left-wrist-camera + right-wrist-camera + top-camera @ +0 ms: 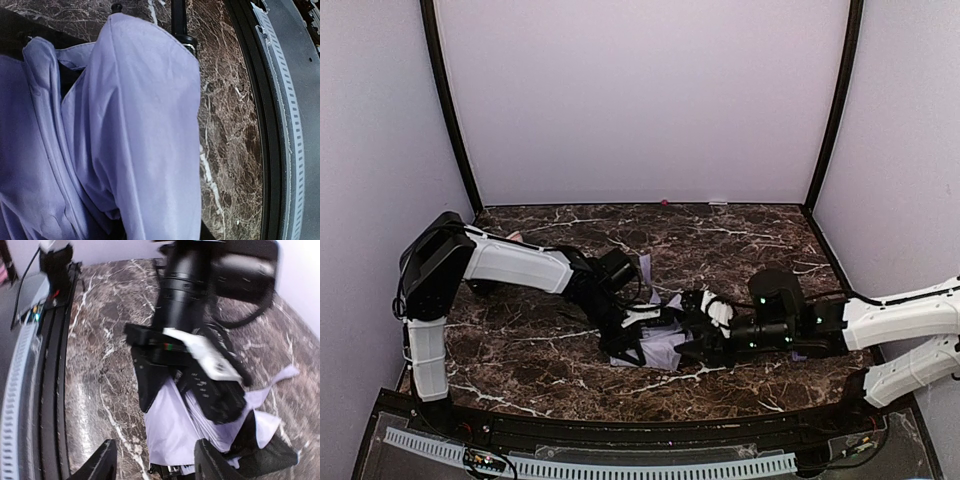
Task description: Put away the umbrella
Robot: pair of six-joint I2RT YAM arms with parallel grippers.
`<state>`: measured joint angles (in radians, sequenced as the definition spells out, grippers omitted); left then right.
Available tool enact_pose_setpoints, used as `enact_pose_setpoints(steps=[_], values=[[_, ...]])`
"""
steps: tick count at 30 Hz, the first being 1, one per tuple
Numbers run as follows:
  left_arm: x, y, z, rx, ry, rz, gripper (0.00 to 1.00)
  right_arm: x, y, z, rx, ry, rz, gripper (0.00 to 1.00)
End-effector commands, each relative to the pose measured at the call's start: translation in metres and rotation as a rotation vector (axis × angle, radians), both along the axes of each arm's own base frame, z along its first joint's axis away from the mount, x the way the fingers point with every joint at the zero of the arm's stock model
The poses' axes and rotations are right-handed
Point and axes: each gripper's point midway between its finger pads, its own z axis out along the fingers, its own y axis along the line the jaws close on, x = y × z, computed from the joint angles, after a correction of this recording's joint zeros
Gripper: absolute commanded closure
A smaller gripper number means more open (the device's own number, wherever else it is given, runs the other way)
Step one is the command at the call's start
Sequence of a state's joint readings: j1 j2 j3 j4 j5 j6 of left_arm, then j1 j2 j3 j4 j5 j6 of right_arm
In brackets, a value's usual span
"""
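Soft even light is falling; umbrella is showing gentle fold shadows; right wrist view is blurring, edges bowing.

A dark marble-patterned table carries 1 collapsed lavender umbrella, lying crumpled near its middle.

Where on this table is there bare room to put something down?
Bare marble table runs along the back wall, and the near-left corner beside the left arm's base is free too. The middle is crowded: the left gripper and right gripper meet at the umbrella.
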<state>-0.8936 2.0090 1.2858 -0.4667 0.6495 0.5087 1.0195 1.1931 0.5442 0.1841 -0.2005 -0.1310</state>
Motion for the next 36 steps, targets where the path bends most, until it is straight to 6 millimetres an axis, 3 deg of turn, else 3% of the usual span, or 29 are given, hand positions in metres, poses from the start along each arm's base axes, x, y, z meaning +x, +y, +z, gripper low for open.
enact_pose_setpoints(steps=[1, 6, 11, 19, 23, 28, 31, 33, 36], values=[[-0.045, 0.048, -0.047, 0.262, 0.229, -0.001, 0.81, -0.002, 0.018, -0.004, -0.131, -0.373, 0.020, 0.41], [-0.045, 0.048, -0.046, 0.265, 0.234, 0.001, 0.82, -0.005, 0.039, -0.046, -0.385, -0.502, 0.060, 0.26], [-0.046, 0.049, -0.046, 0.271, 0.239, 0.000, 0.82, 0.006, 0.042, -0.076, -0.501, -0.523, 0.029, 0.23], [-0.048, 0.050, -0.043, 0.261, 0.262, -0.015, 0.81, 0.014, 0.033, -0.125, -0.676, -0.486, 0.012, 0.26], [-0.050, 0.044, -0.029, 0.196, 0.297, -0.026, 0.77, 0.012, 0.029, -0.142, -0.725, -0.422, 0.023, 0.41], [-0.029, 0.033, -0.008, 0.062, 0.190, 0.054, 0.44, 0.001, 0.028, -0.144, -0.661, -0.252, 0.082, 0.64], [0.002, 0.033, 0.011, -0.045, 0.045, 0.166, 0.25, -0.003, 0.023, -0.149, -0.654, -0.148, 0.107, 0.72], [0.029, 0.033, 0.036, -0.168, -0.078, 0.265, 0.19, -0.008, 0.022, -0.152, -0.639, -0.050, 0.122, 0.73], [0.045, 0.046, 0.081, -0.353, -0.290, 0.351, 0.04, -0.016, 0.023, -0.155, -0.605, 0.085, 0.157, 0.75]])
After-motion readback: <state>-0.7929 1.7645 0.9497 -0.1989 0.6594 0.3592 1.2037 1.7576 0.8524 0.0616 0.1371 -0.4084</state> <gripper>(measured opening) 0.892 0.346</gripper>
